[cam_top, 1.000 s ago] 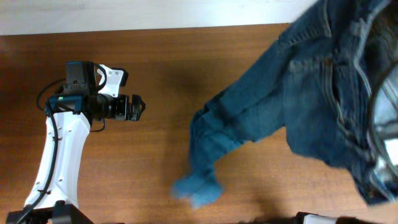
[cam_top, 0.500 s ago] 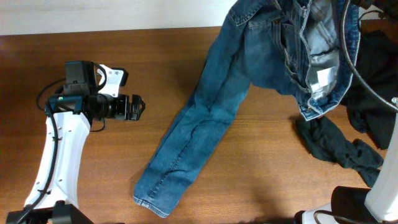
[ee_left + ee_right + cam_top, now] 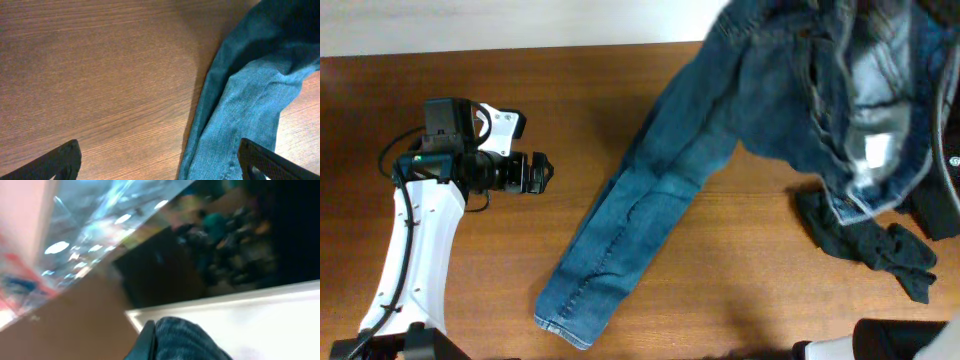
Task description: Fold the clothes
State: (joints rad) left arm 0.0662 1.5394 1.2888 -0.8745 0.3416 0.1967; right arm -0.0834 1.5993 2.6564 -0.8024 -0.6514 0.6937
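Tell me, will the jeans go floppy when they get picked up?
Probably floppy: the jeans hang from their raised top, one leg lying limp on the table. Likely heavyish: thick denim. Pushed, they'd probably bunch up.

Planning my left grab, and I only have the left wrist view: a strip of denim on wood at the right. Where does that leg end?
Observer: The jeans leg runs diagonally across the table. Its hem lies near the front edge, closer to the robot than your open left claw.
Operator: Is the waist flat too?
Observer: No. The waist hangs raised above the table, close to the overhead camera, and denim is bunched at the shut right claw.
Operator: Anything else lying around?
Observer: A dark garment lies crumpled on the right side, beside the raised waist.
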